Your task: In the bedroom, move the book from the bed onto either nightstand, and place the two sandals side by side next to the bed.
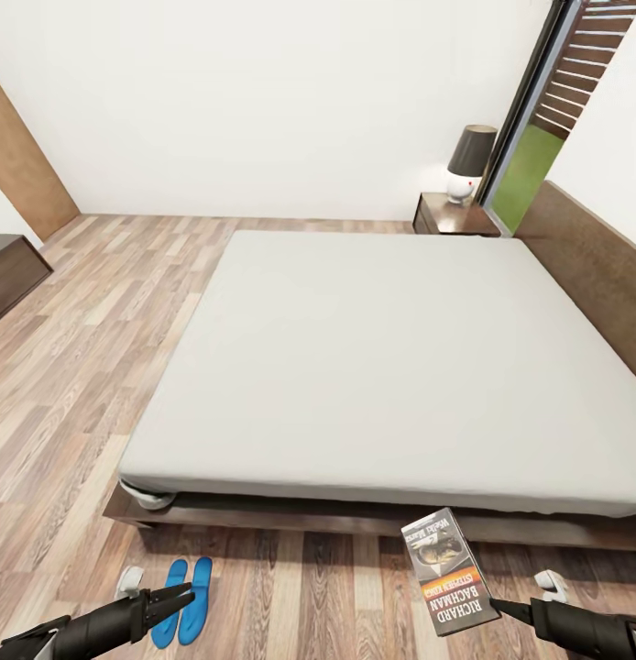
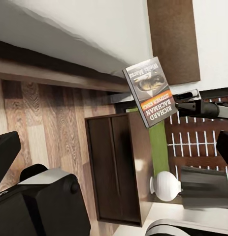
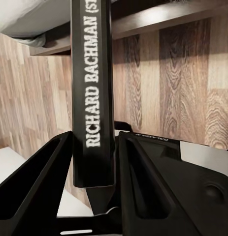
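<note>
Left gripper (image 1: 179,599) hangs with fingers parted and nothing in it over the sandals (image 1: 188,600), which lie side by side by the bed (image 1: 373,367), while the right gripper (image 1: 498,604) pinches the book (image 1: 448,571) off the mattress, so the carry to the far nightstand (image 1: 446,218) seems next.

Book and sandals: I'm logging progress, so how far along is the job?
Looks done: the sandals lie side by side on the floor by the bed. In hand: the right gripper holds the book off the bed. Left: setting it on a nightstand.
</note>
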You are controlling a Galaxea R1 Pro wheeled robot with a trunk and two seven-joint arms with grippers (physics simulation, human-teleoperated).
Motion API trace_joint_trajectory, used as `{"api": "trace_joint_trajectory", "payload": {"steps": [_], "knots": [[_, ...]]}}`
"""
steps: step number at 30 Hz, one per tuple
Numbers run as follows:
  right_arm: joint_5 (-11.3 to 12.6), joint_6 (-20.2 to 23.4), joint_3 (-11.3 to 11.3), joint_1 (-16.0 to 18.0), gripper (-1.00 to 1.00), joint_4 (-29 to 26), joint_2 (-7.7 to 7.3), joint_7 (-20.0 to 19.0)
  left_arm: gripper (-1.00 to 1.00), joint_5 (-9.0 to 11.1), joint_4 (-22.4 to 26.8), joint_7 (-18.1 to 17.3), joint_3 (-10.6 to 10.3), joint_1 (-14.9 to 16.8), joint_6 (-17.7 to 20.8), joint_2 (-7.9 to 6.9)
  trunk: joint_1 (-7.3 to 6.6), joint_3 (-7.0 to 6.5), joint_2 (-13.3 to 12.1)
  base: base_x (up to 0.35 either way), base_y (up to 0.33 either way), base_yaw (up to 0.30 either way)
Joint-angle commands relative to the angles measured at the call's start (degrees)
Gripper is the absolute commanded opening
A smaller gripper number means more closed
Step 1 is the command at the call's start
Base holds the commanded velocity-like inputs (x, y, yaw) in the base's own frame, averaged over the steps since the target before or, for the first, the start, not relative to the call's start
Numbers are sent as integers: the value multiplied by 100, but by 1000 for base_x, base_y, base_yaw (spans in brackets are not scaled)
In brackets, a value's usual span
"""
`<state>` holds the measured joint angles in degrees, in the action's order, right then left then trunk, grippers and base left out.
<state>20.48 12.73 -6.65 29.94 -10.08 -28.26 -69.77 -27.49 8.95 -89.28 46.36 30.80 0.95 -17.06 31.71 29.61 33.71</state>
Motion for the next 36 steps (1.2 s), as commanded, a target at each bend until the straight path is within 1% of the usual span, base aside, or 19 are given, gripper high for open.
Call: {"api": "trace_joint_trajectory", "payload": {"steps": [1, 14, 18, 28, 36], "knots": [[60, 57, -47, 3, -100, -2, -4, -11, 100, -55, 1, -21, 48, 5, 11, 1, 2, -3, 6, 0, 0, 0], [45, 56, -47, 3, -100, -3, -4, -11, 100, -55, 1, -14, 48, 5, 10, 6, 2, -125, 6, 0, 0, 0], [44, 55, -47, 3, -100, -3, -4, -5, 100, -55, 1, -11, 48, 5, 11, 52, 2, -162, 6, 0, 0, 0], [44, 56, -47, 3, -100, -2, -4, -2, 100, -56, 1, -11, 48, 5, 11, 114, 2, -256, 6, 0, 0, 0], [44, 55, -47, 3, -100, -3, -4, -2, 100, -62, 1, -11, 48, 5, 11, 132, 2, -330, 6, 0, 0, 0]]}}
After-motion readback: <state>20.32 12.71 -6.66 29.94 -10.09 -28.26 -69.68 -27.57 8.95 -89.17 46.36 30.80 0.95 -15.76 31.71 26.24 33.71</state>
